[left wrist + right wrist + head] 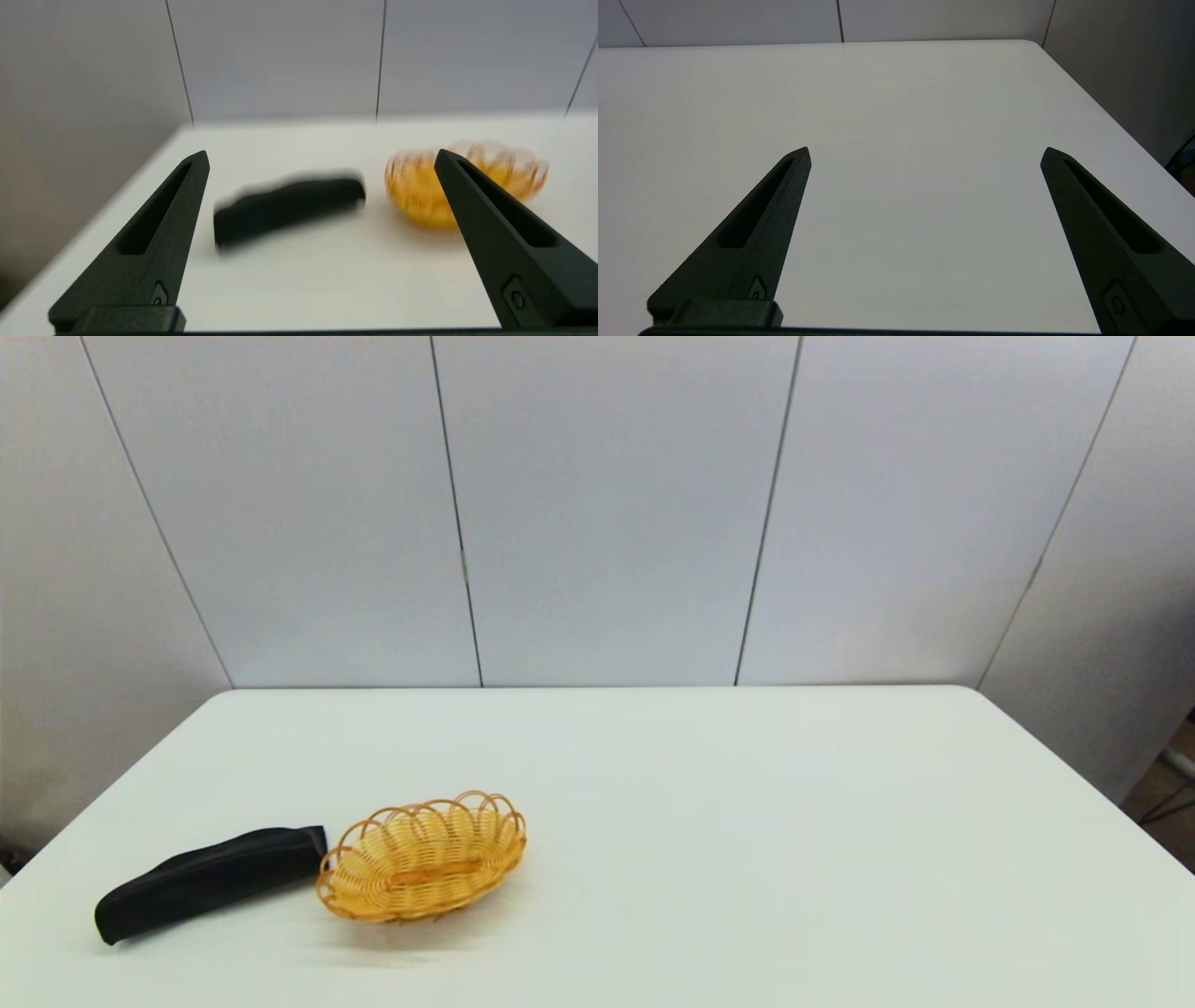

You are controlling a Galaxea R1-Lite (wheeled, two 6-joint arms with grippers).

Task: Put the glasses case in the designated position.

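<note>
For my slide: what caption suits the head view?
Black glasses case lying beside empty wicker basket on white table.

Glasses case (287, 205), basket (462, 184) blurred in left wrist view.

Glasses case (210, 880): matte black, long, flat base with rounded humped top, closed. Lies flat on its base at lower left of the head view, angled, right end higher in frame and touching or just beside the basket (422, 857) rim. In the left wrist view it sits center frame (287, 207), blurred.
</note>
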